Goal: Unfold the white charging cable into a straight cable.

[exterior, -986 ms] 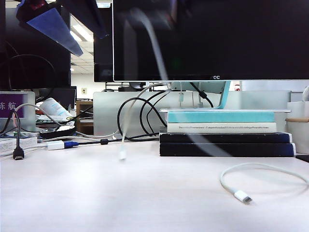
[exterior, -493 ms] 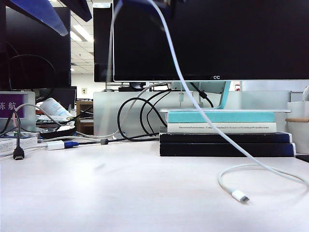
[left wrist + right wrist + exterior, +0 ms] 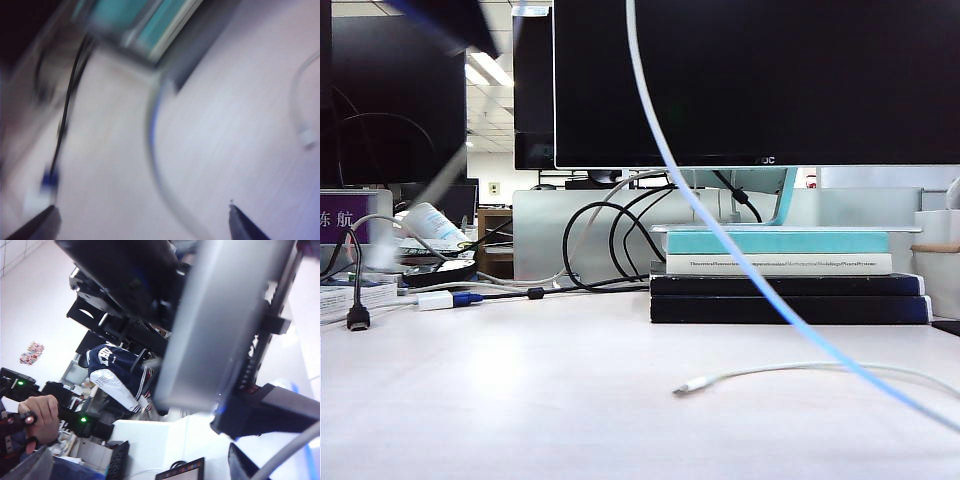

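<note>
Hidden or cut off: in the exterior view neither gripper itself showed; only a blurred dark arm part [image 3: 455,20] crossed the top left corner. The white charging cable [image 3: 720,245] ran out of frame at the top and again at the lower right edge.
Blur: the left wrist view was heavily smeared; the stack of books [image 3: 145,30] and the black cable [image 3: 70,100] there were only streaks.
White charging cable, place: one run hung in the air from the top of the exterior view, slanting down across the front of the books towards the lower right; another run lay on the white table [image 3: 520,400], ending in a small connector [image 3: 688,387] near the middle. In the left wrist view a cable loop [image 3: 155,150] hung between the fingertips and a second connector end [image 3: 306,140] lay on the table.
Left gripper [image 3: 145,225]: jaws wide apart above the table, two dark fingertips [image 3: 245,225] at the frame edge; whether they touched the cable could not be told.
Right gripper [image 3: 280,445]: tilted towards the room, jaws spread wide; a blurred white strand [image 3: 290,450] crossed beside it, grip unclear.
Counts: one monitor [image 3: 750,80] in front, four books [image 3: 780,275] stacked, several black cables [image 3: 605,240] looped behind.
Writing: "OC" on the monitor bezel; Chinese characters on a purple sign [image 3: 345,215]; the book spine text was small but partly readable.
Also: a white adapter with blue plug [image 3: 445,299] at the left; a person's hand [image 3: 42,412] in the right wrist view.
</note>
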You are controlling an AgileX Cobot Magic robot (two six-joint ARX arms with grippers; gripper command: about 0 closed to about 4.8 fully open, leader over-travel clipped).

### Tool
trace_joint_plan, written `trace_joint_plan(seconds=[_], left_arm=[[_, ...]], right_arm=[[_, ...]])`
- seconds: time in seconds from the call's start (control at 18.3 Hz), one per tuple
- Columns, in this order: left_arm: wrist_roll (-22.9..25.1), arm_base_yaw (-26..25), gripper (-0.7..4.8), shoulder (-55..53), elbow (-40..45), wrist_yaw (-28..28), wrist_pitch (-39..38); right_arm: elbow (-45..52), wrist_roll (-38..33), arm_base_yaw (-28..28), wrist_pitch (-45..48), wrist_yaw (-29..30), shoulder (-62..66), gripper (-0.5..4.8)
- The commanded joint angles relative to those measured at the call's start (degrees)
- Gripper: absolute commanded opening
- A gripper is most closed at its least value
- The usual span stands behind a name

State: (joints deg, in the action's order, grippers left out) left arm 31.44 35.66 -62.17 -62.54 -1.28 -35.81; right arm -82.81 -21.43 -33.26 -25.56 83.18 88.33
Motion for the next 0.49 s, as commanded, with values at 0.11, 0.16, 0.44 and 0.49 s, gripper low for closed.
trace_joint_plan(seconds=[0.11, 0.16, 0.44, 0.49], left_arm=[[1.49, -0.15, 4.79, -0.37, -0.07, -11.47, 10.4], [1.11, -0.15, 4.79, -0.81, -0.07, -11.47, 12.31], [1.14, -0.17, 4.79, -5.42, -0.04, -19.04, 17.46], [1.09, -0.13, 4.79, -7.26, -0.07, -20.24, 18.47]], right_arm=[[-0.24, 0.44, -0.04, -2.1, 1.73, -2.12, 4.61], [-0.24, 0.42, -0.13, -2.05, 1.77, -2.49, 4.61], [-0.24, 0.42, -0.2, -2.12, 2.4, -3.52, 4.61], [-0.24, 0.39, -0.2, -2.45, 3.21, -3.52, 4.61]])
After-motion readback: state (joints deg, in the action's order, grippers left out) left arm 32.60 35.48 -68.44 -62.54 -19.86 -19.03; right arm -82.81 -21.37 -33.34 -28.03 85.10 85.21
